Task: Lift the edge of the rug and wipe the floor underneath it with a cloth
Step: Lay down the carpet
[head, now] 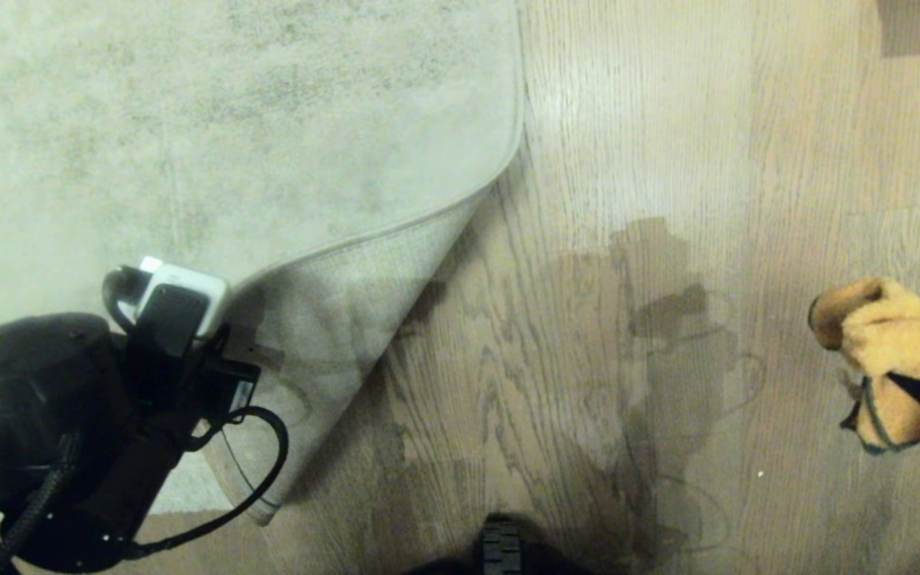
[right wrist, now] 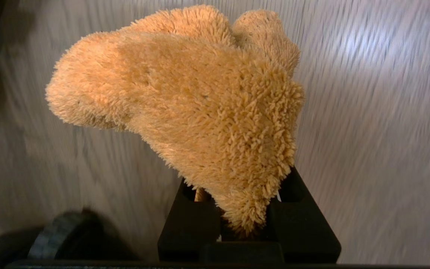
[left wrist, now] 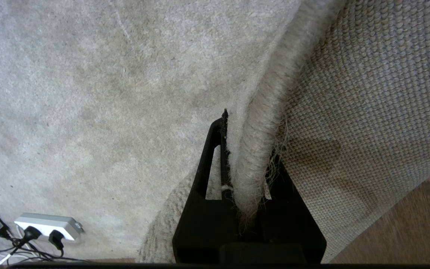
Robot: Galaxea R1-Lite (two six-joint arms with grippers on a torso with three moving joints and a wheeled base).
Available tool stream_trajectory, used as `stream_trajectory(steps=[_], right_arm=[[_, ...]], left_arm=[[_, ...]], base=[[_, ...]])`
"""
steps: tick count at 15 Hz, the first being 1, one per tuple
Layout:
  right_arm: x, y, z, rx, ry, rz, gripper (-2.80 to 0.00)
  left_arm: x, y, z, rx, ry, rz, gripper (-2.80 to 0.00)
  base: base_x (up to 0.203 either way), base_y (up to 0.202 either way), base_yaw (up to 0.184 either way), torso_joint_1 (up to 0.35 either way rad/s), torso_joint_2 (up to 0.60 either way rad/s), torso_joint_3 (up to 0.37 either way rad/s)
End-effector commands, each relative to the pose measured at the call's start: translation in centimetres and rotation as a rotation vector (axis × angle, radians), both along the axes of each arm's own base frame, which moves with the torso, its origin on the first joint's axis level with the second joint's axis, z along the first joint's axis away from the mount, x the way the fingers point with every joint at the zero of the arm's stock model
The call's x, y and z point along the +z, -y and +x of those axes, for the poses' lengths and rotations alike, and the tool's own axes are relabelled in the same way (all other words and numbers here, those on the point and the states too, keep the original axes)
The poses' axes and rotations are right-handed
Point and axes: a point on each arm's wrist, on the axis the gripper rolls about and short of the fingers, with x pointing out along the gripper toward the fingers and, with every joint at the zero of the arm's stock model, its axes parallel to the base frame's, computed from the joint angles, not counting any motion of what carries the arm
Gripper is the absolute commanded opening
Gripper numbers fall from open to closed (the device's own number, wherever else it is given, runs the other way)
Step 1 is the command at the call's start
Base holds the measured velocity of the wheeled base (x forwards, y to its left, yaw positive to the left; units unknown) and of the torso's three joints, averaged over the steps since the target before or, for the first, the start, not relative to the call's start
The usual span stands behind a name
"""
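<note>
Now left tool [left wrist: 250, 175] pinches rug edge [left wrist: 259, 123]; right tool [right wrist: 246, 209] grips cloth [right wrist: 200, 101].

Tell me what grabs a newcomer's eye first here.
The fuzzy orange cloth stands out, pinched in the right hand above the wood floor at the right of the head view. At lower left, the left hand clamps the rug edge, folding the corner up so its woven backing shows.
</note>
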Motion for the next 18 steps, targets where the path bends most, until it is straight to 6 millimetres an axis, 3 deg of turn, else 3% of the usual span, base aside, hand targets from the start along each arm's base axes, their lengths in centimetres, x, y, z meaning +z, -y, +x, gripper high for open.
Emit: stream_trajectory(steps=[1,9,11,18], right_arm=[[-1.7,0.0,-3.1,-0.024,0.03,-0.002,-2.8],[-6.7,-0.1,-10.6,-0.152,0.048,-0.006,-2.8],[-8.0,-0.1,-11.0,-0.178,-0.039,-0.009,-2.8],[-9.0,0.1,-11.0,-0.264,-0.155,0.081,-2.8]], left_arm=[[0.0,0.0,0.1,0.004,0.003,0.001,-2.8],[0.1,0.0,0.0,0.003,0.007,-0.002,-2.8],[0.2,0.0,0.0,0.003,0.01,-0.003,-2.8],[0.3,0.3,-0.2,-0.013,0.013,-0.006,-2.8]], base=[[0.0,0.0,0.0,0.0,0.0,0.0],[0.0,0.0,0.0,0.0,0.0,0.0],[0.0,0.0,0.0,0.0,0.0,0.0],[0.0,0.0,0.0,0.0,0.0,0.0]])
